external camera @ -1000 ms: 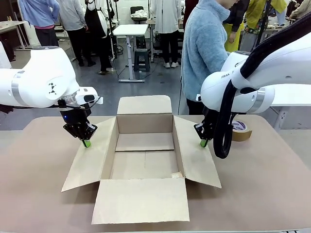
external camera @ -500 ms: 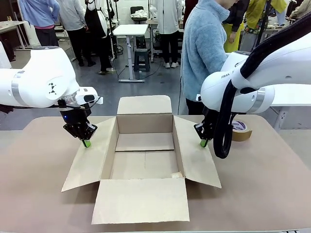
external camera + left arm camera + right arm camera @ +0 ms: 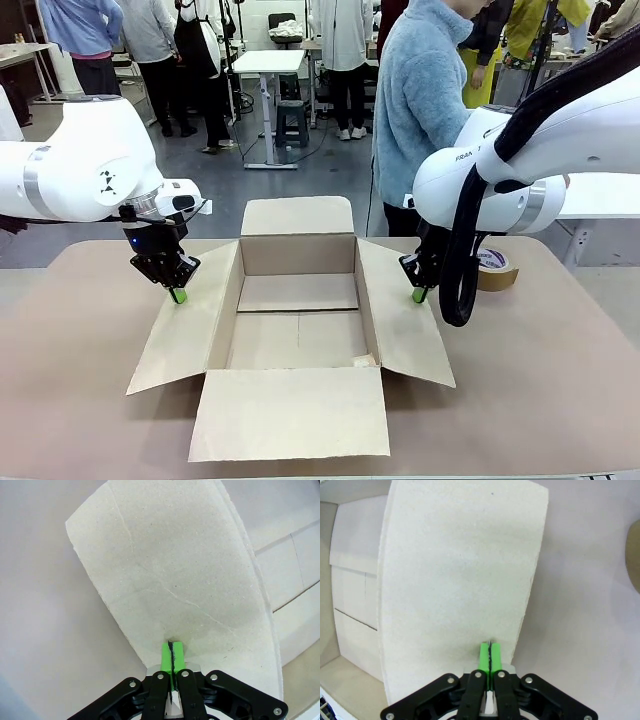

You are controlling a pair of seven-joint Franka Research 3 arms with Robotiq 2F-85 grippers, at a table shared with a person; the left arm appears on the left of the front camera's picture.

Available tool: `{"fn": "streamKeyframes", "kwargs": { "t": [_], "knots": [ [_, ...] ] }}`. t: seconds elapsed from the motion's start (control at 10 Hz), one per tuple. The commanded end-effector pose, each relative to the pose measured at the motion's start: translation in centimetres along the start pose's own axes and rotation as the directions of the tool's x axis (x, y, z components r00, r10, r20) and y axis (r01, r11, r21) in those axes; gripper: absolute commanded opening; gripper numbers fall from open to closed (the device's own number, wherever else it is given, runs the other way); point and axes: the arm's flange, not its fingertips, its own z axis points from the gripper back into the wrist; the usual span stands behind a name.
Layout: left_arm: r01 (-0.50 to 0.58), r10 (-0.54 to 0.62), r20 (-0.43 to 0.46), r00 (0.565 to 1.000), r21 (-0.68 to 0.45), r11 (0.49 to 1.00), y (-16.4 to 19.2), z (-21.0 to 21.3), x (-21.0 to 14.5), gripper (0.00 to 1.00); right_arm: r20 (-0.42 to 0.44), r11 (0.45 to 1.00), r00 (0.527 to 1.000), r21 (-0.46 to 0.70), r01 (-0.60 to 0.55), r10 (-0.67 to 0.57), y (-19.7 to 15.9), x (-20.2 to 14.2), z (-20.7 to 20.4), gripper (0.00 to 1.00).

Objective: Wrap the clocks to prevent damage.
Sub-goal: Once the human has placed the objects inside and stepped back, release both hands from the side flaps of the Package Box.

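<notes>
Two grippers, left (image 3: 179, 295) and right (image 3: 419, 295), fingers closed together, nothing between pads, over side flaps of open box (image 3: 213, 415); clocks: whereabouts can't tell; I judge wrapping not begun, next move wants clocks located, fingers spread

The box (image 3: 290, 415) at the centre of the front view was pale tan, with a darker line across its floor. The tape (image 3: 496, 271) at the right was brown, its core marked in purple and white; the table (image 3: 520, 400) along the bottom was plain pinkish beige. The pads (image 3: 166, 656) low in the left wrist view were bright green.
</notes>
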Motion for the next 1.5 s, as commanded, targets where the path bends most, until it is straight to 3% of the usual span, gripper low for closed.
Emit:
{"fn": "streamKeyframes", "kwargs": {
  "t": [0.0, 1.4],
  "knots": [
    [0.0, 0.0, -0.007, 1.0, 0.004, 1.0, 0.17, 0.06, -0.03, 0.0, 0.0, 1.0, 1.0, 0.0, 0.004, -0.004, 0.08, -0.1, 0.15, 0.01],
    [0.0, 0.0, -0.007, 1.0, 0.004, 1.0, 0.17, 0.06, -0.03, 0.0, 0.0, 1.0, 1.0, 0.0, 0.004, -0.004, 0.08, -0.1, 0.15, 0.01]
  ]
}}
